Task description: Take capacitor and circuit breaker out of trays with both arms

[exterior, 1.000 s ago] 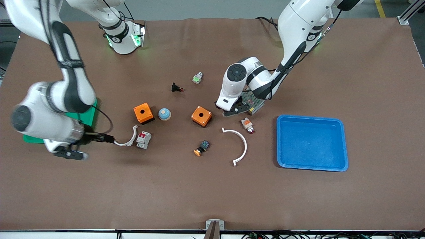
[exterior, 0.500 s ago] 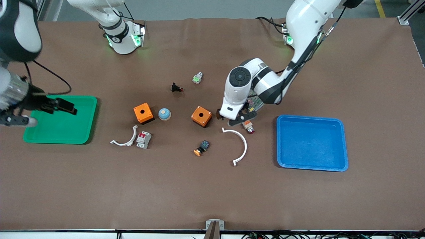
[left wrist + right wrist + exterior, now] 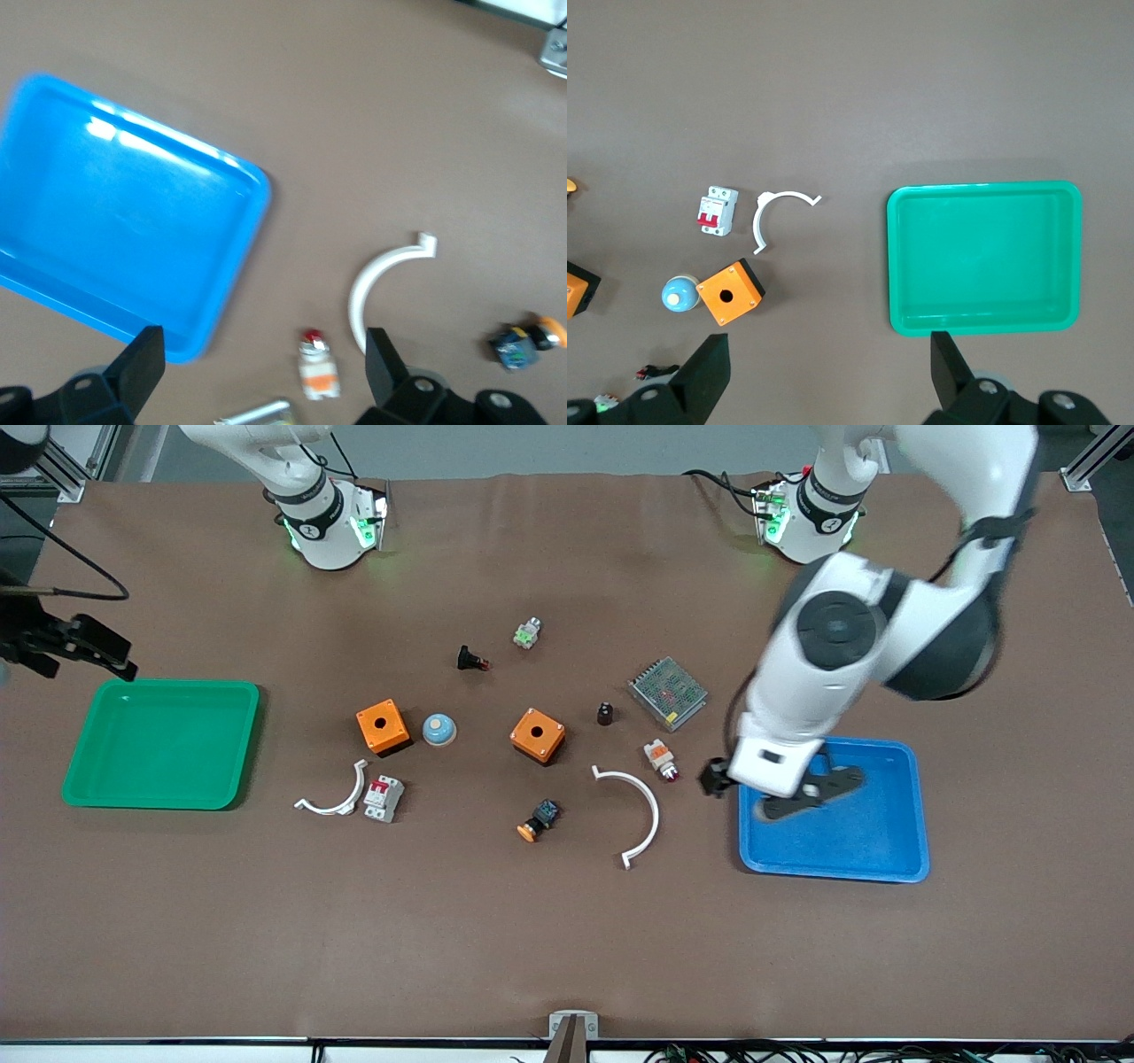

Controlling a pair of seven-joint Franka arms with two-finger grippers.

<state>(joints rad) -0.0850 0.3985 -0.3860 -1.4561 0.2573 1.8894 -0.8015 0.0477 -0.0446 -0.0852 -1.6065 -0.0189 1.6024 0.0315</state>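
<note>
My left gripper (image 3: 780,793) hangs over the blue tray (image 3: 895,864), at its rim toward the middle of the table; the fingers (image 3: 142,367) are spread wide with nothing between them. My right gripper (image 3: 84,651) is up at the right arm's end of the table, over bare table just off the green tray (image 3: 159,797); its fingers (image 3: 704,372) are also apart and empty.

The capacitor (image 3: 605,713) stands upright on the table, its axis vertical, between the orange box (image 3: 537,735) and the grey mesh-topped unit (image 3: 668,692). It is too small for me to make out any marking.

The breaker (image 3: 384,798) lies flat just beside a small white arc (image 3: 337,793), nearer the front camera than the other orange box (image 3: 383,726). Its long axis runs roughly toward and away from that camera, red switch section at the farther end. In the right wrist view (image 3: 716,211) I cannot read any lettering on it.

The lamp (image 3: 660,757) lies beside the big white arc (image 3: 638,815). In the left wrist view the grey unit is cut off by the frame edge and my own fingers hide the tray's corner.
</note>
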